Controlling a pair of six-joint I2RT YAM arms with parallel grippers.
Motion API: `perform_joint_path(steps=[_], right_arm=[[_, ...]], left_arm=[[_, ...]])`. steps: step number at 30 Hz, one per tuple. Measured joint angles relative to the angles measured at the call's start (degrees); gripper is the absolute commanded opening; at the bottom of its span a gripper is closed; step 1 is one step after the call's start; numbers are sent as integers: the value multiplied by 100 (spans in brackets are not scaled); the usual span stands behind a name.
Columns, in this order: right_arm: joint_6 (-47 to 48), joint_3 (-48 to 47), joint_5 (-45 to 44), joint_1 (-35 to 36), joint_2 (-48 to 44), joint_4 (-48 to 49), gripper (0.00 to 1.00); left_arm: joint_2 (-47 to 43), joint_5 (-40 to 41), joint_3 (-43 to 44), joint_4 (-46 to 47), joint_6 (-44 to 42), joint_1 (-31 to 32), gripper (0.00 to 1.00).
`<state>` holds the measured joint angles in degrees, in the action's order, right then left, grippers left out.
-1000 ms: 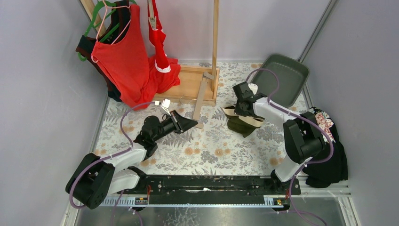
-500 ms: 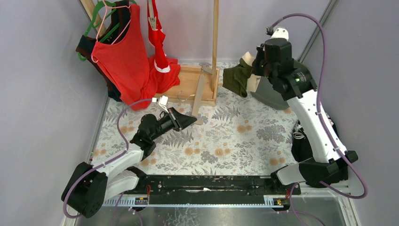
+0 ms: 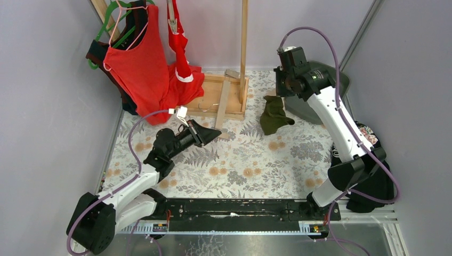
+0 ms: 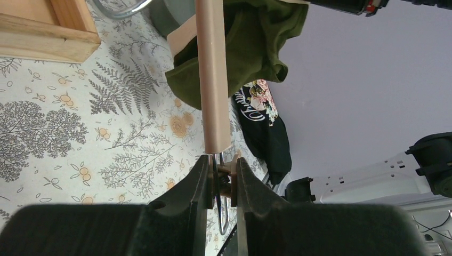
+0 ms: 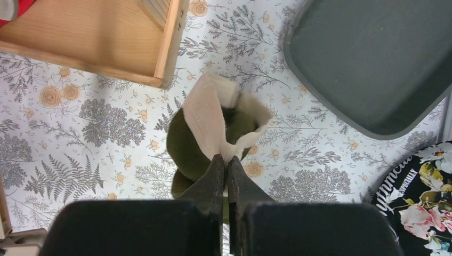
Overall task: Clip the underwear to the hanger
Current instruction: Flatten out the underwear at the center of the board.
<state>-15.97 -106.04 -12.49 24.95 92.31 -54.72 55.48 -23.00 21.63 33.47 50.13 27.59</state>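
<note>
The dark olive green underwear (image 5: 194, 144) hangs by its cream waistband (image 5: 210, 114) from my right gripper (image 5: 226, 160), which is shut on it. In the top view it (image 3: 274, 114) dangles below the right gripper (image 3: 278, 95), just right of the wooden stand. My left gripper (image 4: 221, 170) is shut on a spring clip (image 4: 228, 178) at the end of the tan hanger bar (image 4: 213, 74), which points away toward the green underwear (image 4: 256, 42). From above, the left gripper (image 3: 215, 132) sits well above the table and the hanger (image 3: 223, 104) lies across the stand's base. Red underwear (image 3: 179, 48) hangs clipped at the back.
A wooden stand base (image 3: 210, 93) with an upright post (image 3: 244, 42) stands at the back. A red tank top (image 3: 138, 66) hangs on hangers at back left. A grey-green tray (image 3: 333, 80) sits at back right. Black floral cloth (image 3: 370, 141) lies by the right wall.
My right arm lifted the green underwear off the table at right, swung it up to the back, and now holds it lower beside the stand. The left gripper and hanger rose slightly.
</note>
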Motion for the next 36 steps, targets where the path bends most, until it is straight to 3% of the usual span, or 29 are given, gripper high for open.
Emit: perform_joint_path(steps=[10,14,16,20,26,36], right_arm=[[203,-48,-20,0,-597,142,0],[238,876,-59,-4,-1663,1217,0],[256,1174,-70,-28,-1937,1294,0],[273,553,50,-81,-1189,944,0],[271,866,275,-94,-365,737,0],[509,590,131,-94,-1794,1436,0]], left_arm=[[144,11,0,-57,-11,0,0],[149,13,0,-57,-11,0,0],[149,17,0,-57,-11,0,0],[168,24,0,-55,-13,0,0],[188,46,0,-57,-13,0,0],[229,55,0,-42,-11,0,0]])
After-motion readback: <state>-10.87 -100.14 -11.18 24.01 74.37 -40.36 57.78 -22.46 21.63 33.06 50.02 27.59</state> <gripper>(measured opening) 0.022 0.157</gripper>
